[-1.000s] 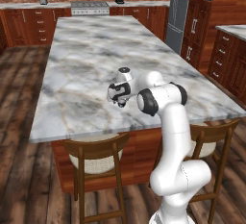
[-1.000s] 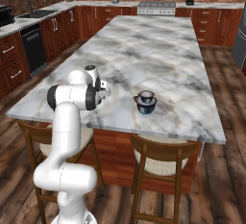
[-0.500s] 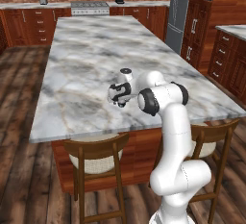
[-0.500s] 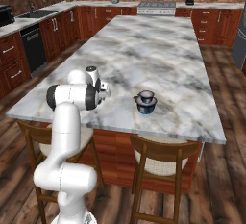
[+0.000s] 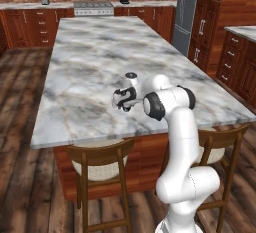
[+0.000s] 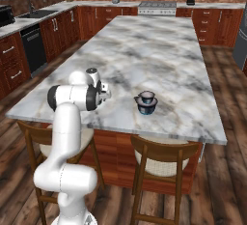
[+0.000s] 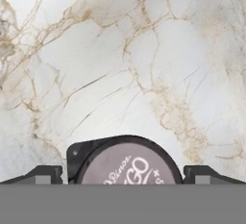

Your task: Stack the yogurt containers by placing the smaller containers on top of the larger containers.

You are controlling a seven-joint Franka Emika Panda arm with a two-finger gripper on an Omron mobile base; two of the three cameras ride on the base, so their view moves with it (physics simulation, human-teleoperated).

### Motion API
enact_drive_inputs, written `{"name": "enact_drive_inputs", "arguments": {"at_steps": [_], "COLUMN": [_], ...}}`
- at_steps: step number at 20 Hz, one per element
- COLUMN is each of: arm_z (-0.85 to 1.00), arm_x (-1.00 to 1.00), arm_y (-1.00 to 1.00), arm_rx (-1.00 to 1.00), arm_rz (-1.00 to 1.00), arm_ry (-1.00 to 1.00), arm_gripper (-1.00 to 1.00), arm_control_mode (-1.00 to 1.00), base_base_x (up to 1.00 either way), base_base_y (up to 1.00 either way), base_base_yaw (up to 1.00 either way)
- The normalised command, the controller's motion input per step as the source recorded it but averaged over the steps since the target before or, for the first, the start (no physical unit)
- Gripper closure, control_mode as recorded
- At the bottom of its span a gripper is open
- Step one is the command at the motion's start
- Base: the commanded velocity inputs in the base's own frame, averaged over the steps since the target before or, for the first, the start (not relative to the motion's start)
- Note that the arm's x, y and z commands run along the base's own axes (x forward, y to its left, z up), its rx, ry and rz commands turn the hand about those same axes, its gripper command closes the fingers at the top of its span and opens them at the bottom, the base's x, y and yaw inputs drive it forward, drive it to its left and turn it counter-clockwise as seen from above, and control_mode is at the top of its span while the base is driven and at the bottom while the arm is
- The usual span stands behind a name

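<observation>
I see the smaller container point(image 6: 146, 94) already sitting upright on top of the larger container point(image 6: 145, 105), a squat dark blue cup on the marble tabletop point(image 6: 159, 55) near its front edge. From the hand camera, a round grey lid point(image 7: 129, 163) with pale lettering sits below.

A rendered home kitchen. A long marble-topped island point(image 5: 110, 62) fills the middle of the frame, with two wooden stools point(image 5: 100, 164) tucked under its near edge. Reddish wood cabinets point(image 5: 30, 27) and a stove point(image 5: 93, 8) line the brick back wall at the top; a steel refrigerator point(image 5: 186, 12) stands upper right. Dark wood plank floor point(image 5: 22, 127).
</observation>
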Motion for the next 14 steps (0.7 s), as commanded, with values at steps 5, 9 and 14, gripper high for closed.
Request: {"name": "enact_drive_inputs", "arguments": {"at_steps": [5,9,14], "arm_z": [-0.07,-0.04,-0.01], "arm_x": [0.12,0.08,0.01], "arm_y": [0.0,0.0,0.0], "arm_rx": [0.0,0.0,0.0], "arm_rz": [0.0,0.0,0.0], "arm_ry": [-0.03,-0.02,0.0], "arm_gripper": [-1.0,-1.0,1.0], "arm_control_mode": [-1.0,-1.0,-1.0], "base_base_x": [0.0,0.0,0.0], "base_base_y": [0.0,0.0,0.0], "base_base_yaw": [0.0,0.0,0.0]}}
